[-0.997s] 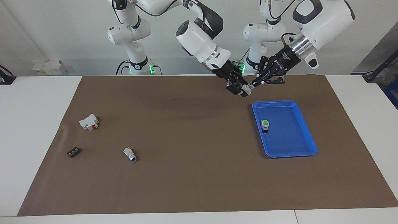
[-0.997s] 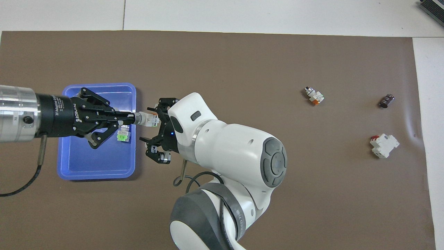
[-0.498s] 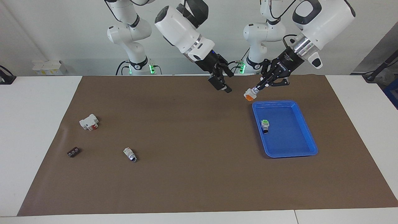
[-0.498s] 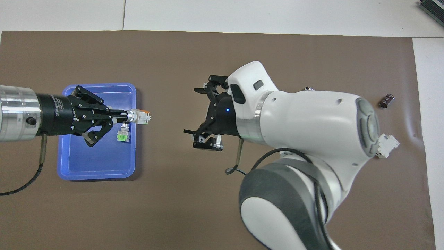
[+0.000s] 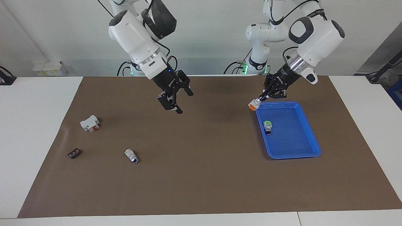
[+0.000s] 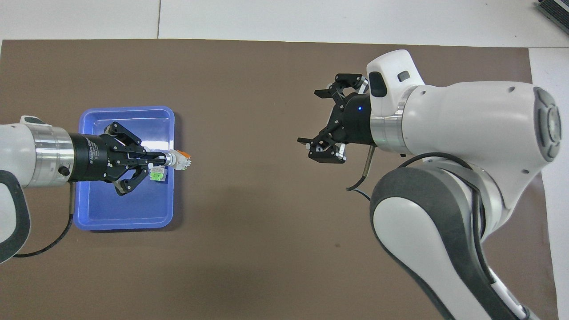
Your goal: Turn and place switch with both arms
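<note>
Left tool (image 5: 259, 99): closed on the switch (image 5: 252, 105), held over the blue tray's (image 5: 309, 131) rim.
Right tool (image 5: 175, 96): held open, raised over the worktop (image 5: 201, 175).

Only legible marking: white lettering on the black body of the left tool (image 6: 165, 158), overhead view, starting "2F Adaptive"; the rest cannot be read. Same tool in the facing view (image 5: 258, 100) carries white print, unreadable. No readable text elsewhere on the counter (image 5: 201, 175).
</note>
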Robot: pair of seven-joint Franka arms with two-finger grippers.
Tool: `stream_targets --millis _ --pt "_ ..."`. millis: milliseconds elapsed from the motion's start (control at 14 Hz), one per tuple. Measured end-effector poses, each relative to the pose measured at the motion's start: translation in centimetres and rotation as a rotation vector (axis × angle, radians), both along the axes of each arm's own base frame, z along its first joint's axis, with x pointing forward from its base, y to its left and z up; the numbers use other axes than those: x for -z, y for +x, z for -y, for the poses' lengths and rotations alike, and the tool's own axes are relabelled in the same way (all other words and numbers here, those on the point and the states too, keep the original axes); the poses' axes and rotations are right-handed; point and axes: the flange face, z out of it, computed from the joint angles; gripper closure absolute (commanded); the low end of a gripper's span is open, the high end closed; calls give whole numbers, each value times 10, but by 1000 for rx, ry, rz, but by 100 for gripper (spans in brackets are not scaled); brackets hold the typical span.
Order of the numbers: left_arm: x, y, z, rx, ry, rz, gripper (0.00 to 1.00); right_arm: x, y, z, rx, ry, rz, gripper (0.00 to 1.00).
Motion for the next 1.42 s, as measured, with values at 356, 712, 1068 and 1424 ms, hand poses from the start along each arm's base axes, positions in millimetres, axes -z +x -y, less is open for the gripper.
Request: stream_targets --millis 356,712,1068,1424 --pt "58 -15 -20 360 125 90 100 7 22 67 380 -133 -58 0" --pt "91 -12 -98 607 212 162 100 4 38 181 660 -208 -78 0" --pt "106 -5 -98 755 267 146 100 -43 -2 235 853 -213 -246 0" --pt "100 11 -107 975 293 190 100 -96 -37 243 998 -228 -432 0"
